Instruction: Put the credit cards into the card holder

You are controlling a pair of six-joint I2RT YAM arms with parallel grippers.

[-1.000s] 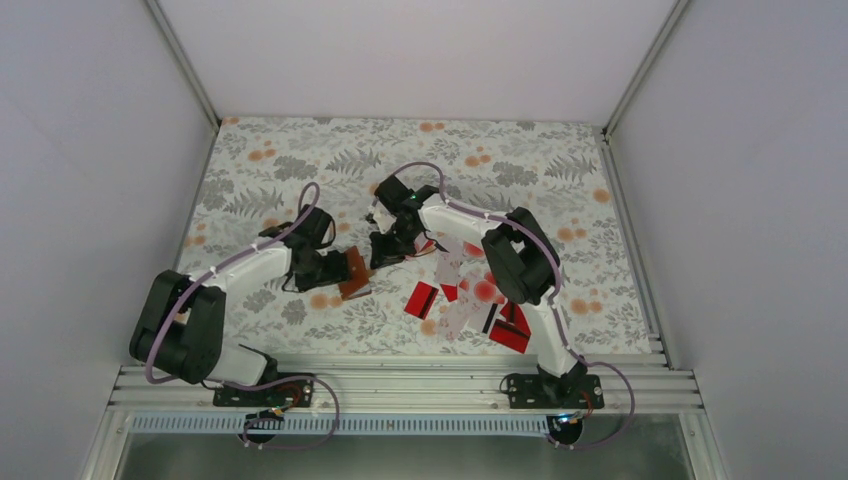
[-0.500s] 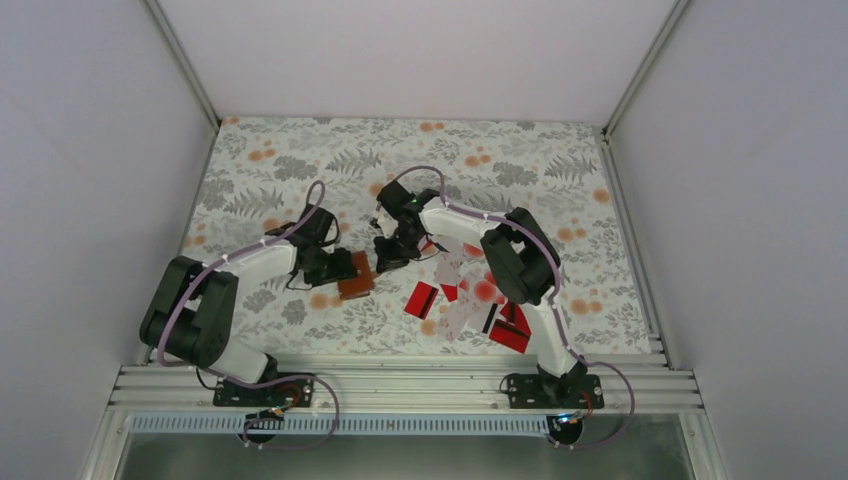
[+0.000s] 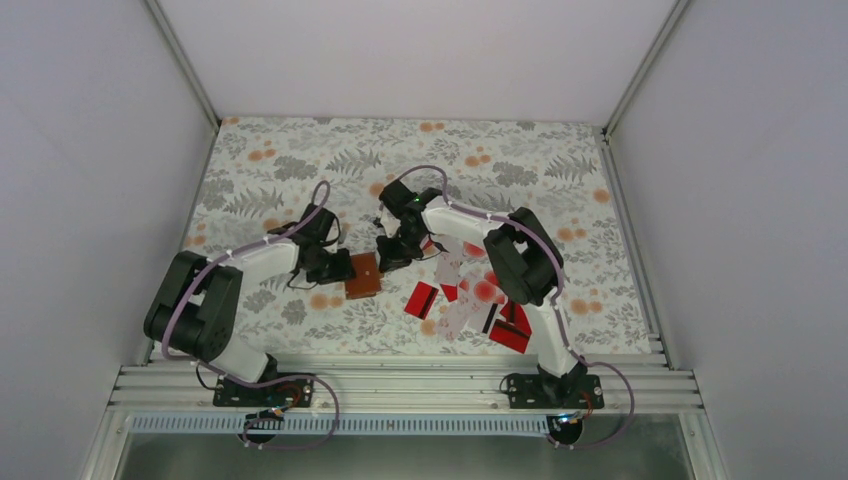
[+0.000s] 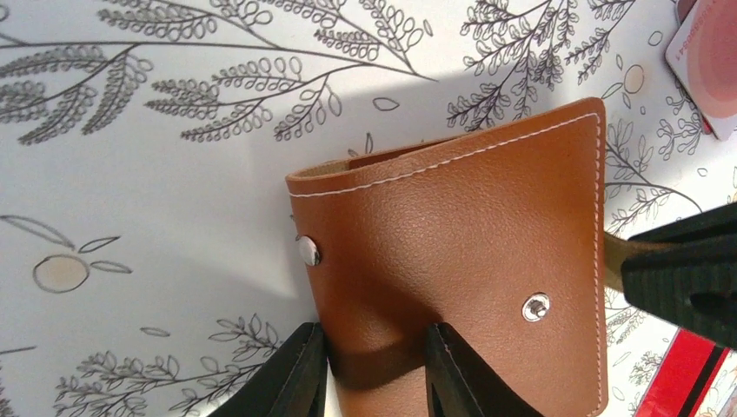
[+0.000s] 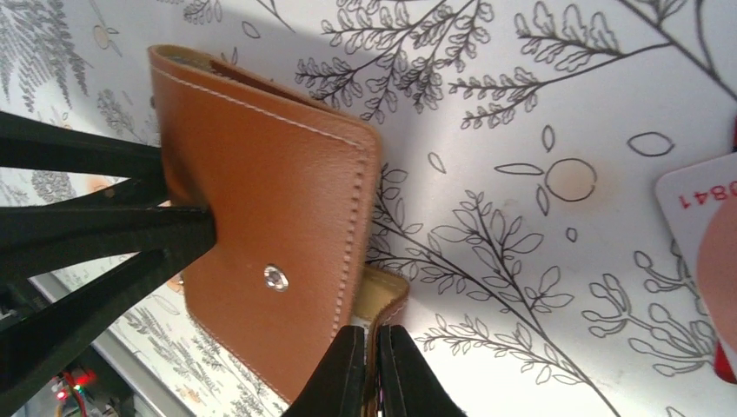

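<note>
Inspected the card holder [image 3: 362, 277] left of mid-table, between the two arms: smooth tan-brown leather-like cover, rectangular with rounded corners, edged in fine white stitching, fitted with two round metal snap studs [image 4: 307, 251]. Found it folded shut, casting a soft shadow on the surface beside it, with a paler tan inner flap [image 5: 387, 291] protruding past the stitched edge. Noted the left gripper [image 4: 374, 352] narrowed onto the near edge of the cover, matte black fingers [image 4: 295, 373] on either side of the leather, with a dark crease between them. Noted the right gripper [image 5: 375, 347] closed almost finger to finger on the thin protruding flap, from the opposite side. Recorded the credit cards [image 3: 470, 300] in a loose overlapping scatter to the right of the holder, apart from it and partly under the right arm: thin flat rectangles, some glossy solid red with a dark stripe, some white with soft red round blotches and printed digits. Logged one white card's corner [image 5: 700, 217] near the holder in the right wrist view. Checked the surface: matte white covering [image 3: 520, 160] printed with grey fern sprays and small orange fruits, lying flat. Observed plain pale walls [image 3: 420, 50] on three sides, aluminium corner posts [image 3: 180, 60], and a ribbed aluminium rail [image 3: 400, 385] along the near edge carrying both arm bases.
</note>
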